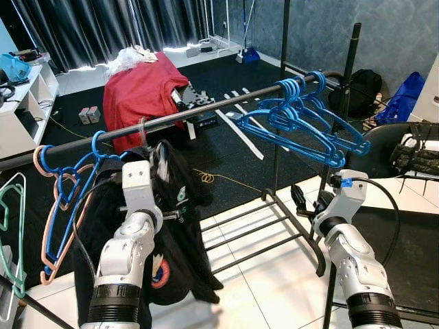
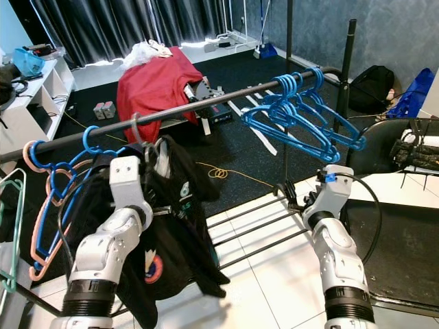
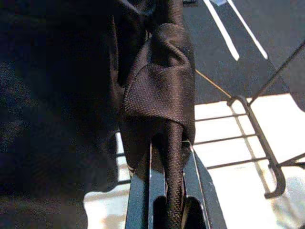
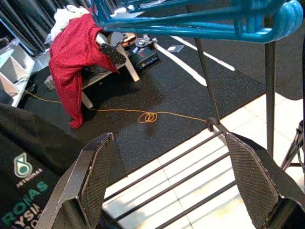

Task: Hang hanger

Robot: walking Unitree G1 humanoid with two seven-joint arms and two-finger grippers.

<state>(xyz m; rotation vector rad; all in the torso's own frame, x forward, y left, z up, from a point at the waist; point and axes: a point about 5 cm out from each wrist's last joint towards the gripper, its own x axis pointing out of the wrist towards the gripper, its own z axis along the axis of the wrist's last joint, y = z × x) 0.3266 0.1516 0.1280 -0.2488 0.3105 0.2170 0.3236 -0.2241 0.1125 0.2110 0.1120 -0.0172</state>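
Black fabric garment [image 1: 180, 226] on hanger with pale translucent hook [image 1: 143, 130], hook over dark horizontal metal rail [image 1: 206, 112] of clothes rack, left of rail's middle. Garment hangs below rail, bunched and folded, white-green logo print and round red-blue patch visible on front. Hanger body hidden under fabric. Blue and peach plastic hangers [image 1: 62, 199] hang empty just to its left on same rail; cluster of blue plastic hangers [image 1: 302, 120] well apart near rail's right end.
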